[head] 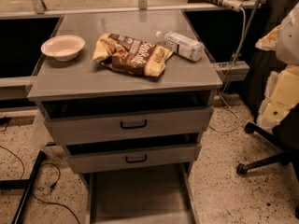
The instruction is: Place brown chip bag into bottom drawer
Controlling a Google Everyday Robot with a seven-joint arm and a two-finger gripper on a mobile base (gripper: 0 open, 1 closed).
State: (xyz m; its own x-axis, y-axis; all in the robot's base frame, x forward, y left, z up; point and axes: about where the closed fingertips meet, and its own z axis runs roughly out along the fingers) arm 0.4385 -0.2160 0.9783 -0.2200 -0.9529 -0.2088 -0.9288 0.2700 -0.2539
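The brown chip bag (133, 54) lies crumpled on the grey cabinet top (117, 83), near its middle, with its white lettering facing up. The bottom drawer (140, 195) is pulled out towards me below the two upper drawers. Its shallow grey tray shows nothing inside. My open right gripper is in view at the right edge, and nothing is holding the bag.
A clear plastic bottle (182, 45) lies just right of the bag, and a white bowl (62, 46) stands to its left. The top drawer (133, 124) and middle drawer (135, 158) stand slightly ajar. An office chair base (266, 157) is on the right. Cables (28, 190) run across the floor on the left.
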